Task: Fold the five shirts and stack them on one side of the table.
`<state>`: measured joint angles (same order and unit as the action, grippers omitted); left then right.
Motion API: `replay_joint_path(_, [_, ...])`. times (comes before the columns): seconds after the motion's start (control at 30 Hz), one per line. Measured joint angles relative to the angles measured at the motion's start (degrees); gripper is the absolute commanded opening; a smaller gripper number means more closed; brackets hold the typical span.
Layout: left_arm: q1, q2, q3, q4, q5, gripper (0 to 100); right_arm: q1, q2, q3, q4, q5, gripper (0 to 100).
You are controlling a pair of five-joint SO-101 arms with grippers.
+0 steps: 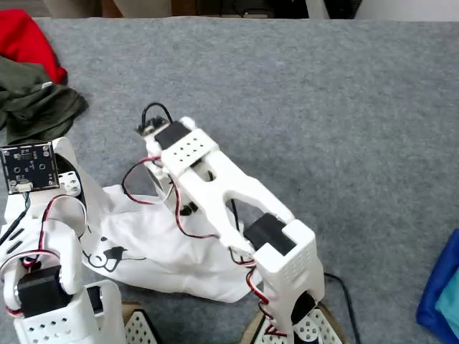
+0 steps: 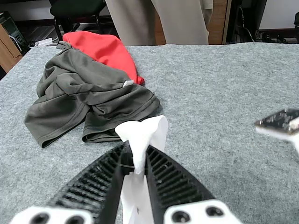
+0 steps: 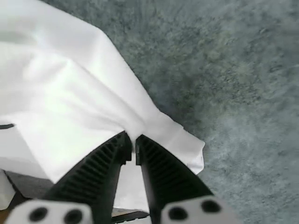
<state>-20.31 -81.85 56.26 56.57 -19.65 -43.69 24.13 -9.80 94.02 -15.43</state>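
Closest to my high camera are the two arms, left arm and right arm, both bent over the near edge of the grey counter.

Between them lies the white shirt, rumpled and only partly spread, with a small black print showing near the left arm. Both arms have hold of it. From the left wrist I see the left jaws closed on a pinch of the white cloth, and a tuft of it pokes up past their tips, clear of the counter. From the right wrist, the right jaws are shut tight on a fold near the shirt's edge, low over the counter.

At the far left corner sits a heap of two more shirts: a green shirt, bunched up, and a red shirt touching it on the far side. Well apart, at the right edge, a blue cloth is cut off by the frame.
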Motion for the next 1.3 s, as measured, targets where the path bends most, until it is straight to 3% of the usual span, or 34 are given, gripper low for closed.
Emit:
replay_joint_path(0.27, [0.0, 0.0, 0.0, 0.0, 0.0, 2, 5.5, 0.0, -10.6, 6.4, 2.3, 0.6])
replay_joint_path(1.3, [0.0, 0.1, -2.1, 0.0, 0.0, 2, 0.4, 0.4, -4.6, 1.8, 1.7, 4.7])
